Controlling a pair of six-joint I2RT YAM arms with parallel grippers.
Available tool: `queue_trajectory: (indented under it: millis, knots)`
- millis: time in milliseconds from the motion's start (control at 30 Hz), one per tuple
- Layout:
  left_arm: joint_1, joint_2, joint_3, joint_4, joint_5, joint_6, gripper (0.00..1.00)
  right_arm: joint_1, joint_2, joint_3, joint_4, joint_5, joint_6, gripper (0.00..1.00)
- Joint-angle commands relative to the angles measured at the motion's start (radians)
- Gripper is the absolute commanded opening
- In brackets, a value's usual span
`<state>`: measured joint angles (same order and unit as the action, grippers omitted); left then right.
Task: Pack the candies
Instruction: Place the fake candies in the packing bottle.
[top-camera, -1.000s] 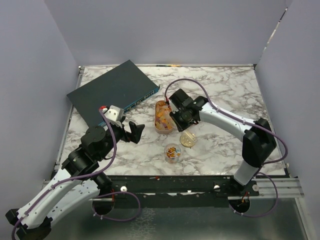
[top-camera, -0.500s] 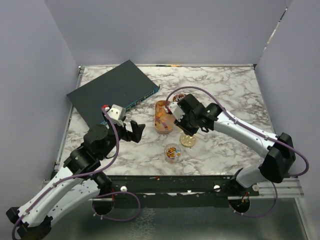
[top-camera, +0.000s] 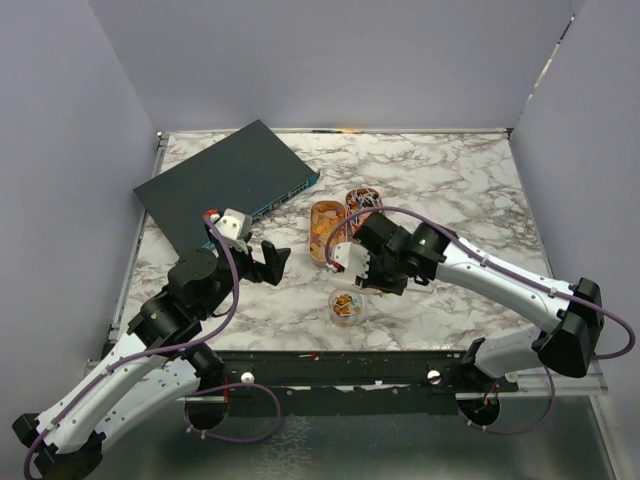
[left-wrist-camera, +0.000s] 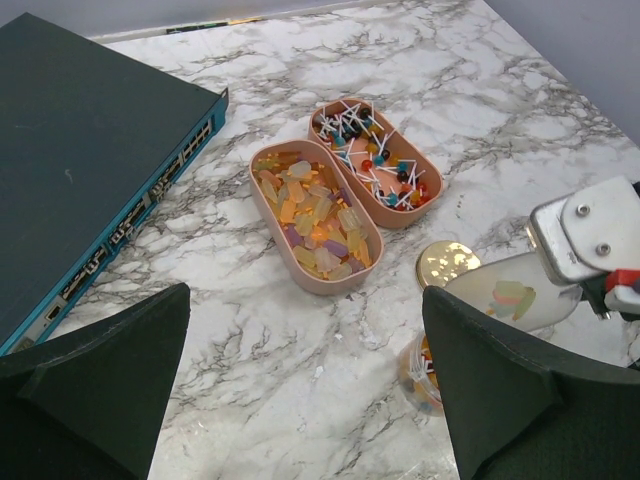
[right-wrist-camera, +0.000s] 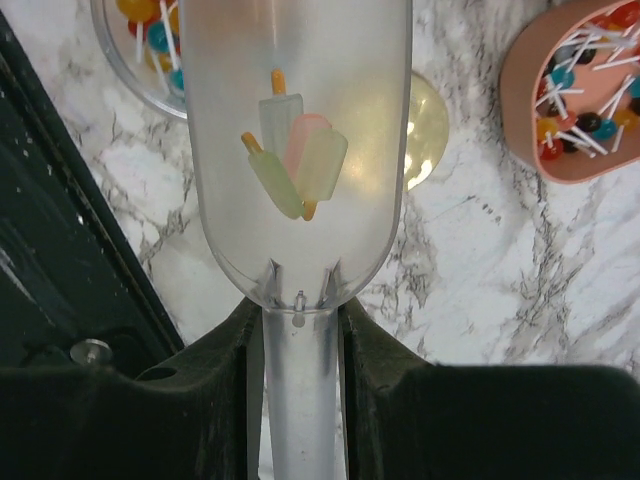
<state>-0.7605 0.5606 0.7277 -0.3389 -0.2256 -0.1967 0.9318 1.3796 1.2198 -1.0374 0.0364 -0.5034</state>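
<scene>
My right gripper (top-camera: 366, 268) (right-wrist-camera: 297, 322) is shut on the handle of a clear plastic scoop (right-wrist-camera: 297, 80) (left-wrist-camera: 512, 296). The scoop holds a few pale green, pink and white candies (right-wrist-camera: 295, 155). It hovers beside a small clear jar (top-camera: 345, 305) (right-wrist-camera: 150, 55) (left-wrist-camera: 420, 368) with mixed candies in it. A peach tray (top-camera: 325, 232) (left-wrist-camera: 268, 205) holds orange-yellow candies (left-wrist-camera: 312, 212). A second peach tray (top-camera: 362, 200) (left-wrist-camera: 425, 197) holds red, yellow, teal and dark lollipop candies (left-wrist-camera: 372, 160). My left gripper (top-camera: 270, 262) (left-wrist-camera: 300, 400) is open and empty, left of the jar.
A round gold lid (left-wrist-camera: 448, 264) (right-wrist-camera: 428, 120) lies on the marble table (top-camera: 450, 180) just beyond the jar. A dark flat network switch (top-camera: 225, 180) (left-wrist-camera: 80, 170) lies at the back left. Grey walls close in three sides.
My right arm has swung from the orange-yellow tray toward the near edge, carrying the scoop with candies to just beside the jar. The left arm has hardly moved.
</scene>
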Motion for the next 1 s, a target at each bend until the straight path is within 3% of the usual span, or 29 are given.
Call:
queue_trajectory:
  millis: [0,567,967]
  knots:
    - [0.002,-0.001,-0.011,0.005,-0.005,0.009,0.99,0.051,0.014,0.02,-0.139,0.049,-0.033,0.01]
    - [0.002,-0.021,-0.012,0.003,-0.001,0.007,0.99,0.172,0.096,0.066,-0.327,0.215,0.03,0.01]
    - [0.002,-0.031,-0.012,0.004,0.002,0.007,0.99,0.265,0.188,0.136,-0.386,0.418,0.078,0.01]
